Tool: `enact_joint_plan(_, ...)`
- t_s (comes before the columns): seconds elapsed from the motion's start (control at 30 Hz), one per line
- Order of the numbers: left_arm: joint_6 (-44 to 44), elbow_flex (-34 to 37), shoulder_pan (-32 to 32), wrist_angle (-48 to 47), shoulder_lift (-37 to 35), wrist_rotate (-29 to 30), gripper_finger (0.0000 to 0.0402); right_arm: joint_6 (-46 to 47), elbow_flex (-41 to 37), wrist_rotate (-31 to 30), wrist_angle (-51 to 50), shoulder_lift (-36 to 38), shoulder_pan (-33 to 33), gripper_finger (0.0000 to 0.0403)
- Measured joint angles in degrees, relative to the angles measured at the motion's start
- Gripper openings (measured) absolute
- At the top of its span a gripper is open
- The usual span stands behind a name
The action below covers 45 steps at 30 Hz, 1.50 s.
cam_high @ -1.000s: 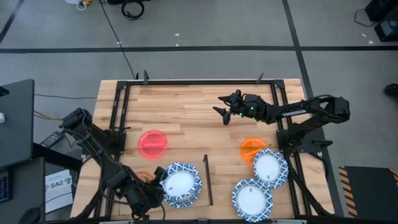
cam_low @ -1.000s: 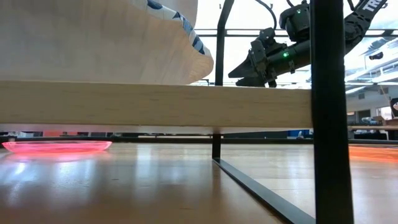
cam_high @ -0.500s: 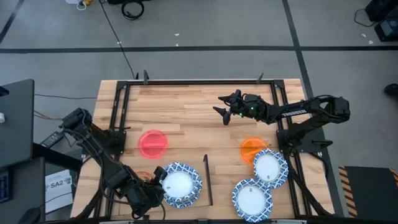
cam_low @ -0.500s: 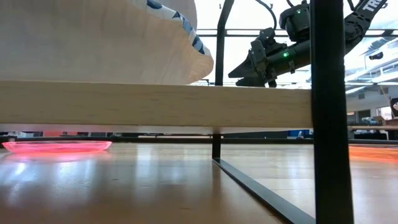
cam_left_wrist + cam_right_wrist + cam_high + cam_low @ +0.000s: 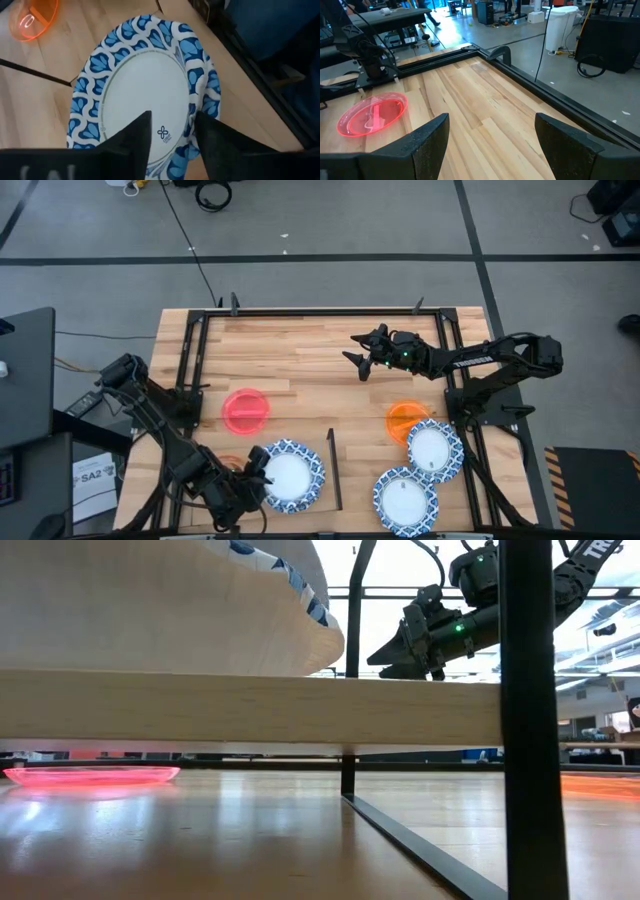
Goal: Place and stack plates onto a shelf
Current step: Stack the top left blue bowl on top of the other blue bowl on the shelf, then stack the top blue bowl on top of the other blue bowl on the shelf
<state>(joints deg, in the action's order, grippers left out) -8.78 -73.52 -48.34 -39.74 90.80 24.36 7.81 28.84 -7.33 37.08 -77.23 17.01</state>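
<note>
A blue-and-white plate [image 5: 291, 478] lies on the pale wooden shelf [image 5: 400, 710] at the table's near left. In the left wrist view a second patterned rim [image 5: 212, 85] shows under it. My left gripper [image 5: 257, 471] stands open at that plate's left rim [image 5: 172, 142]. My right gripper [image 5: 360, 366] hangs open above the table's far middle, holding nothing. A red plate [image 5: 245, 410] rests on the tabletop. An orange plate [image 5: 402, 418] lies partly under another blue-and-white plate [image 5: 436, 450], and a third [image 5: 405, 501] sits nearer the front edge. My left gripper's two fingers [image 5: 134, 142] stand apart over the plate's rim nearest the arm [image 5: 170, 135], slanting down from the table's left. Whether either finger touches the rim I cannot tell, since the fingers cover that spot. The plate's near rim is tipped up off the shelf.
A black frame [image 5: 200, 330] borders the table, and one of its posts [image 5: 527, 720] stands close in the low view. A thin black bar [image 5: 333, 470] runs beside the left plate. A small orange plastic piece [image 5: 35, 20] lies beyond that plate's rim.
In the low view the blue-and-white plate's rim on the shelf has tipped slightly, so that more of its pattern shows. Neither arm has shifted its place.
</note>
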Motion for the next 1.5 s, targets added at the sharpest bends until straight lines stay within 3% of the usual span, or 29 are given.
enact_joint_plan(0.27,-0.02,0.0,0.0,4.64,-0.02,-0.37,0.0195,0.0,0.0,-0.01,0.01,-0.01,0.01,0.03)
enact_joint_plan(0.97,-1.06,0.01,0.53,3.35,-0.15,-0.67,0.0196,0.13,0.0,0.0,0.33,0.0,0.01,0.03)
enact_joint_plan(1.5,-1.42,0.02,7.77,-7.32,-10.71,-0.78,0.0196,0.15,0.0,12.29,0.9,2.29,0.01,0.03)
